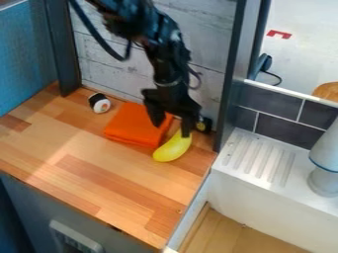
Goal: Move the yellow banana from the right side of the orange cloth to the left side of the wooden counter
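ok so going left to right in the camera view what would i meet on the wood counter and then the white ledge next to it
sushi roll, folded orange cloth, yellow banana, ridges of the white ledge, pale upright thing at the right edge

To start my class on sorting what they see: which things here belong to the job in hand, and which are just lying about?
Apparently in the job:
- gripper, open
- yellow banana, by one fingertip
- orange cloth, beside the banana

Just lying about:
- black-and-white roll
- black-and-yellow object
- pale cone-shaped item, right edge
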Controlling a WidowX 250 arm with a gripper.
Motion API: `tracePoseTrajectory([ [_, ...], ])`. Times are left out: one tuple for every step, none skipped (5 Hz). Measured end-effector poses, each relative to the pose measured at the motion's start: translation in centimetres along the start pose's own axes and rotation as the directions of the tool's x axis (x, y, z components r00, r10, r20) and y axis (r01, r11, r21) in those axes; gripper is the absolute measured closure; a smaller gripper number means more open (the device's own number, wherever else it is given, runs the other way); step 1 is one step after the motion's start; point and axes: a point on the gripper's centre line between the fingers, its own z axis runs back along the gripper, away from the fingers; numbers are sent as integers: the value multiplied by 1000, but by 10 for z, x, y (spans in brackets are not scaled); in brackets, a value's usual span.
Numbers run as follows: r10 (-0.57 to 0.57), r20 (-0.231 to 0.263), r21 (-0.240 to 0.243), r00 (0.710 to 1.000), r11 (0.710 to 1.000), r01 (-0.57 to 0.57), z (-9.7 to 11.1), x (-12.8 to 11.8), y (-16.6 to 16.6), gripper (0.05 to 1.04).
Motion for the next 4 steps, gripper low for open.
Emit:
tracePoseTrajectory([
  [-6,-3,-5,1000,1000,6,-2,3,-7,83],
  [-12,-22,2,1000,1000,12,-5,2,-7,83],
  [-16,-36,12,999,1000,17,-4,0,-6,83],
  [-24,-45,11,999,1000,25,-6,-1,-6,83],
])
